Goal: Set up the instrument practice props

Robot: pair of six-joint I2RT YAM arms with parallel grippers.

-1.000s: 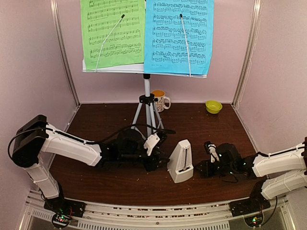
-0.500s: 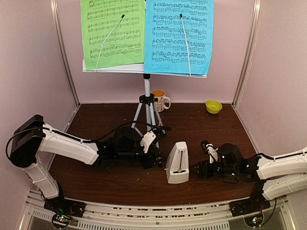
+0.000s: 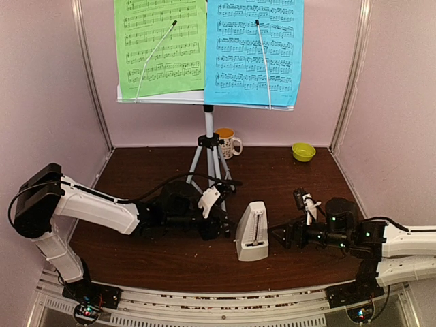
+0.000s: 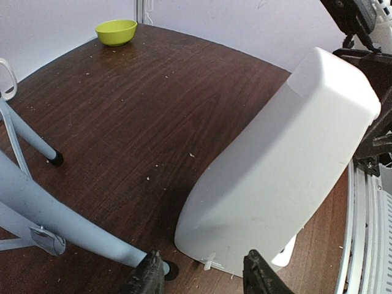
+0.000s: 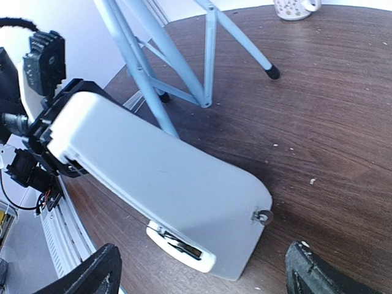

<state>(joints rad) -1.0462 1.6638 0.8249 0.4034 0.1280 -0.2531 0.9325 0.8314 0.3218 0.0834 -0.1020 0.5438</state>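
Observation:
The white pyramid metronome [image 3: 252,230] stands on the brown table between my two grippers. My left gripper [image 3: 219,223] is open just left of it. In the left wrist view the metronome [image 4: 288,165] fills the right side, its base just ahead of the open left gripper [image 4: 201,278]. My right gripper [image 3: 282,237] is open and empty, a little right of the metronome. In the right wrist view the metronome [image 5: 159,177] lies ahead of the wide-open right gripper [image 5: 205,272]. The music stand's tripod [image 3: 210,146] holds the green sheet [image 3: 161,48] and blue sheet [image 3: 255,51].
A patterned mug [image 3: 228,142] stands behind the tripod, and a small green bowl [image 3: 303,151] sits at the back right. A tripod leg [image 4: 61,217] and its foot lie beside my left finger. Pink walls enclose the table on three sides.
The metronome has turned and shifted slightly left. My right gripper has risen. My left gripper has barely moved.

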